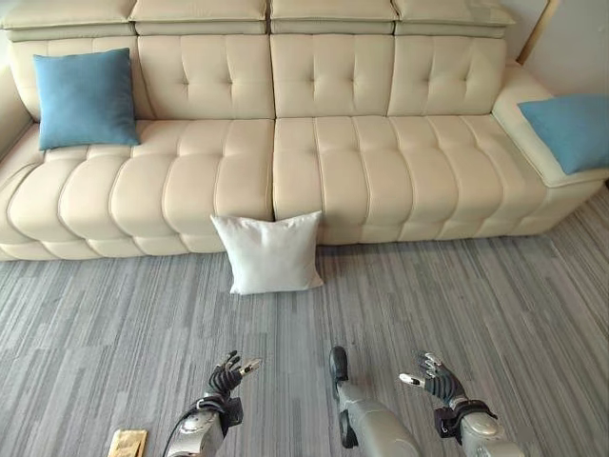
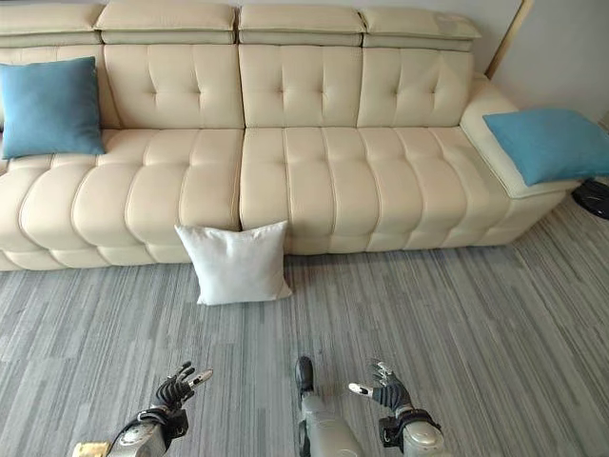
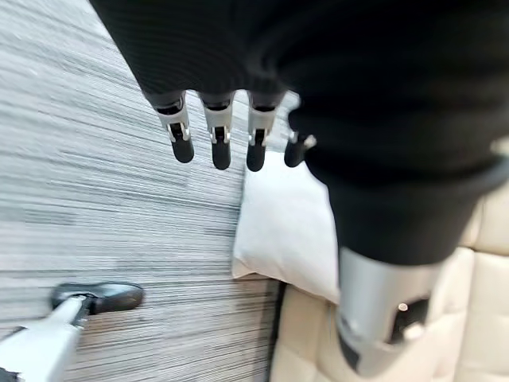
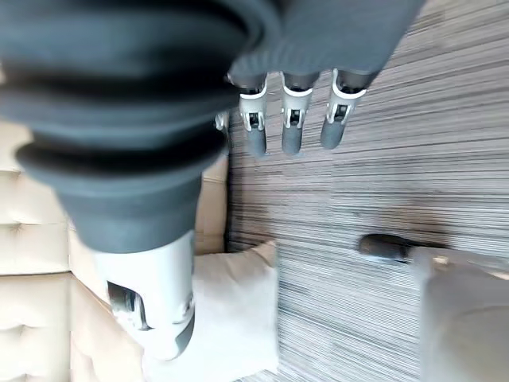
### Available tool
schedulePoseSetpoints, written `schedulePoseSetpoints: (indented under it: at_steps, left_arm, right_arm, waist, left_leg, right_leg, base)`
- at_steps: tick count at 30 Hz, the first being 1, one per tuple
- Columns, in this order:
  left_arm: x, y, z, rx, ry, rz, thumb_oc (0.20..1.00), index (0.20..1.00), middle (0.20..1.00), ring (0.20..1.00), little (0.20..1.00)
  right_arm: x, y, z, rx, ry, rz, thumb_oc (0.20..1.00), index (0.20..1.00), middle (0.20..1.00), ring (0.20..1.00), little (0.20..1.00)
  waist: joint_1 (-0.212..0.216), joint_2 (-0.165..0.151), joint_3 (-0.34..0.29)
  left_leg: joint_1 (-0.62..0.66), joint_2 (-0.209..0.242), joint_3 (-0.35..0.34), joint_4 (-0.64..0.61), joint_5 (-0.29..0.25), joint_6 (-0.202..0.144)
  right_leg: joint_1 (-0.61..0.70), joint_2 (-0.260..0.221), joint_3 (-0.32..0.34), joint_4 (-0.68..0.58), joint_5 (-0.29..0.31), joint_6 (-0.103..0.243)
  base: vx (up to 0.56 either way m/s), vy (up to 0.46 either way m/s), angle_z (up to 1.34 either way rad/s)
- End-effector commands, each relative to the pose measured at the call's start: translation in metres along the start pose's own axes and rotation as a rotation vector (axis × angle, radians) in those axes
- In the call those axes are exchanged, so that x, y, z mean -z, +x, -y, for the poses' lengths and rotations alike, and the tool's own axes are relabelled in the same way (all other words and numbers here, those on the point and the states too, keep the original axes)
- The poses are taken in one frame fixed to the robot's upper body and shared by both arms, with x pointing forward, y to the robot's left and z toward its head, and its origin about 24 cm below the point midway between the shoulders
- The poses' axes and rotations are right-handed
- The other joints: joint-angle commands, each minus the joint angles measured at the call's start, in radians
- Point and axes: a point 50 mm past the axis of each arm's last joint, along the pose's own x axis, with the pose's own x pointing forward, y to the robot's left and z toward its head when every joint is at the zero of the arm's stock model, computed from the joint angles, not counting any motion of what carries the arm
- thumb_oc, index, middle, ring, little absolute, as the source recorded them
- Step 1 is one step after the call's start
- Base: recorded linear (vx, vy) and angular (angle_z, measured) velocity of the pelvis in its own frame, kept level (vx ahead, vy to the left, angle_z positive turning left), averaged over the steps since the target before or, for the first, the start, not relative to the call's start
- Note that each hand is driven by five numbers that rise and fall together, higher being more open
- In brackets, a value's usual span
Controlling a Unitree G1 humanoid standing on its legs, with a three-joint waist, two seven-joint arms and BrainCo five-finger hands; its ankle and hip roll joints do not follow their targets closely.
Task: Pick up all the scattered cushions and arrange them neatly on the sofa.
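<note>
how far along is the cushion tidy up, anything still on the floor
Done so far, by the look of it: one blue cushion stands against the sofa backrest at its left end, and another blue cushion lies on the right end. In hand: nothing; the left hand and right hand are both open and empty. Left: the white cushion on the floor, leaning against the sofa front.

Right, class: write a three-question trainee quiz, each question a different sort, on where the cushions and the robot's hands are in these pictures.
1. True or false: the white cushion lies on the sofa seat.
2. How many blue cushions are on the sofa?
3. The left hand and right hand are: A) holding cushions B) open, holding nothing C) pressing the sofa.

Key: 1 false, it leans against the sofa front, on the floor. 2 two. 3 B.
</note>
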Motion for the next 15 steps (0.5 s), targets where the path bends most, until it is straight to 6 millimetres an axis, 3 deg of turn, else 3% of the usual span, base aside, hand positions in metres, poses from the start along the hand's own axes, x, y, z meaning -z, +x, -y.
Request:
schedulePoseSetpoints:
  at_steps: [1, 2, 3, 4, 5, 7, 9, 10, 11, 13, 15]
  left_arm:
    - [-0.029, 0.006, -0.002, 0.014, 0.035, 0.123, 1.000, 1.000, 1.000, 1.000, 1.000]
    - [-0.030, 0.006, 0.002, 0.027, 0.027, 0.124, 1.000, 1.000, 1.000, 1.000, 1.000]
    - [-0.031, 0.006, 0.003, 0.031, 0.020, 0.127, 1.000, 1.000, 1.000, 1.000, 1.000]
    - [-0.031, 0.006, 0.003, 0.031, 0.020, 0.128, 1.000, 1.000, 1.000, 1.000, 1.000]
    - [-0.034, 0.006, 0.004, 0.037, 0.014, 0.144, 1.000, 1.000, 1.000, 1.000, 1.000]
    - [-0.032, 0.005, 0.004, 0.036, 0.004, 0.137, 1.000, 1.000, 1.000, 1.000, 1.000]
    - [-0.025, 0.003, 0.000, 0.023, 0.000, 0.112, 1.000, 1.000, 1.000, 1.000, 1.000]
    - [-0.019, 0.001, -0.002, 0.013, 0.006, 0.088, 1.000, 1.000, 1.000, 1.000, 1.000]
    - [-0.018, 0.001, -0.002, 0.013, 0.006, 0.088, 1.000, 1.000, 1.000, 1.000, 1.000]
    - [-0.017, 0.001, -0.003, 0.008, 0.008, 0.080, 1.000, 1.000, 1.000, 1.000, 1.000]
    - [-0.014, 0.001, -0.003, 0.003, 0.008, 0.069, 1.000, 1.000, 1.000, 1.000, 1.000]
  right_arm:
    - [-0.027, 0.005, 0.011, 0.033, 0.035, 0.121, 1.000, 1.000, 1.000, 1.000, 1.000]
    - [-0.027, 0.005, 0.014, 0.036, 0.044, 0.124, 1.000, 1.000, 1.000, 1.000, 1.000]
    - [-0.028, 0.005, 0.015, 0.036, 0.044, 0.128, 1.000, 1.000, 1.000, 1.000, 1.000]
    - [-0.028, 0.005, 0.015, 0.036, 0.044, 0.128, 1.000, 1.000, 1.000, 1.000, 1.000]
    - [-0.028, 0.005, 0.016, 0.038, 0.035, 0.122, 1.000, 1.000, 1.000, 1.000, 1.000]
    - [-0.026, 0.005, 0.017, 0.042, 0.024, 0.108, 1.000, 1.000, 1.000, 1.000, 1.000]
    - [-0.023, 0.004, 0.020, 0.050, 0.028, 0.098, 1.000, 1.000, 1.000, 1.000, 1.000]
    - [-0.020, 0.002, 0.024, 0.058, 0.031, 0.087, 1.000, 1.000, 1.000, 1.000, 1.000]
    - [-0.020, 0.002, 0.024, 0.058, 0.031, 0.086, 1.000, 1.000, 1.000, 1.000, 1.000]
    - [-0.018, 0.001, 0.025, 0.064, 0.030, 0.078, 1.000, 1.000, 1.000, 1.000, 1.000]
    - [-0.017, 0.000, 0.027, 0.068, 0.024, 0.074, 1.000, 1.000, 1.000, 1.000, 1.000]
  waist:
    - [-0.014, 0.024, 0.010]
    - [-0.011, 0.019, 0.019]
    - [-0.005, 0.011, 0.024]
    - [-0.006, 0.012, 0.024]
    - [0.005, 0.000, 0.033]
    - [0.018, -0.014, 0.040]
    - [0.033, -0.024, 0.039]
    - [0.036, -0.024, 0.033]
    - [0.036, -0.025, 0.035]
    - [0.035, -0.017, 0.036]
    - [0.034, -0.006, 0.039]
  left_leg:
    - [-0.078, 0.100, 0.102, -0.005, 0.010, -0.056]
    - [-0.136, 0.103, 0.105, 0.148, 0.083, -0.090]
    - [-0.168, 0.105, 0.111, 0.226, 0.109, -0.100]
    - [-0.171, 0.105, 0.110, 0.231, 0.107, -0.100]
    - [-0.208, 0.115, 0.128, 0.302, 0.140, -0.106]
    - [-0.254, 0.142, 0.181, 0.349, 0.128, -0.092]
    - [-0.267, 0.163, 0.212, 0.290, 0.098, -0.076]
    - [-0.275, 0.182, 0.213, 0.191, 0.082, -0.072]
    - [-0.272, 0.181, 0.213, 0.189, 0.082, -0.072]
    - [-0.285, 0.209, 0.204, 0.094, 0.111, -0.080]
    - [-0.305, 0.245, 0.193, 0.009, 0.177, -0.098]
  right_leg:
    - [0.082, -0.029, 0.017, 0.065, -0.235, 0.127]
    - [0.123, -0.030, 0.012, 0.064, -0.254, 0.105]
    - [0.143, -0.035, 0.008, 0.063, -0.262, 0.095]
    - [0.143, -0.035, 0.007, 0.063, -0.262, 0.095]
    - [0.164, -0.044, 0.001, 0.064, -0.274, 0.085]
    - [0.192, -0.063, 0.006, 0.063, -0.291, 0.080]
    - [0.221, -0.073, 0.010, 0.060, -0.307, 0.084]
    - [0.237, -0.077, 0.011, 0.064, -0.333, 0.091]
    - [0.240, -0.078, 0.010, 0.065, -0.335, 0.091]
    - [0.256, -0.077, 0.008, 0.075, -0.364, 0.090]
    - [0.274, -0.074, 0.014, 0.084, -0.390, 0.091]
  base:
    - [0.28, -0.204, 0.37]
    - [0.19, -0.143, 0.29]
    - [0.18, -0.142, 0.21]
    - [0.15, -0.103, 0.08]
    - [0.12, -0.068, -0.12]
    - [0.19, -0.047, -0.03]
    - [0.28, 0.027, -0.19]
    - [0.26, 0.057, -0.29]
    - [0.24, 0.080, -0.25]
    - [0.17, 0.100, -0.25]
    - [0.20, 0.154, -0.13]
